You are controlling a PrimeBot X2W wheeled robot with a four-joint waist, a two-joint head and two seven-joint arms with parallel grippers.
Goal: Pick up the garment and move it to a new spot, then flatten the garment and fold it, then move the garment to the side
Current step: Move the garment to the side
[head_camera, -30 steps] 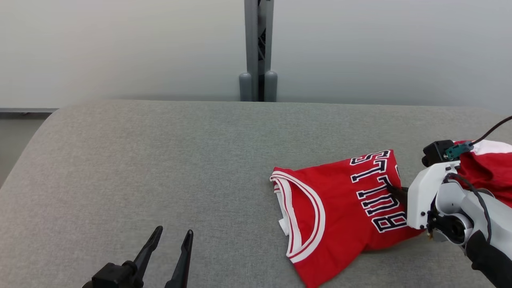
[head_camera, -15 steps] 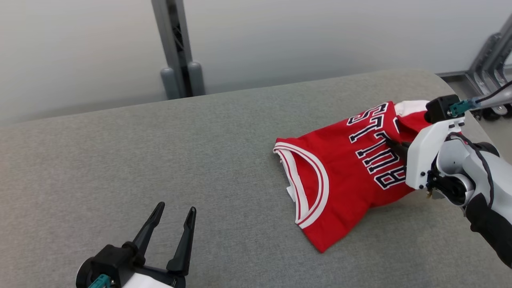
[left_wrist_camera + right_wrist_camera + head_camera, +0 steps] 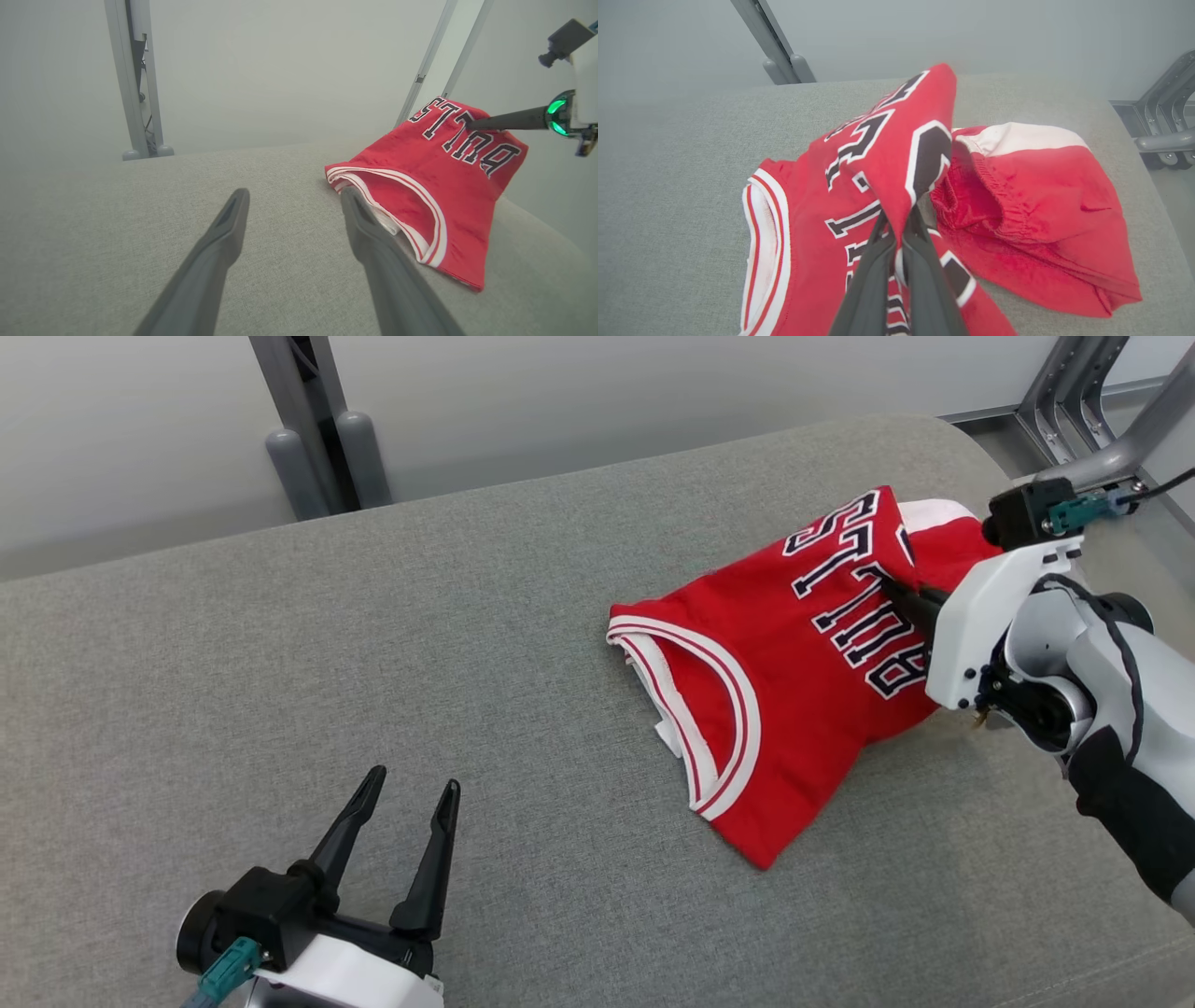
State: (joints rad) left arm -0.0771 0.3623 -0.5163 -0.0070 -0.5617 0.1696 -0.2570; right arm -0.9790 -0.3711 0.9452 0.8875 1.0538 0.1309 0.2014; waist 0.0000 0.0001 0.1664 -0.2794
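At frame right, right gripper (image 3: 894, 588) pinched shut on red jersey (image 3: 784, 709), one fold raised off grey table (image 3: 373, 663). At lower left, left gripper (image 3: 414, 780) spread wide, holding nothing.

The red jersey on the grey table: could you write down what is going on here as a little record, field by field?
garment: red jersey, white trim, dark lettering
surface: grey cloth-covered table
right pincer: shut on a fold of the jersey at the lettering, that part raised
left pincer: open, empty, apart from the jersey
jersey collar end: lying on the table
beside it: second red piece with a white band
background: metal post
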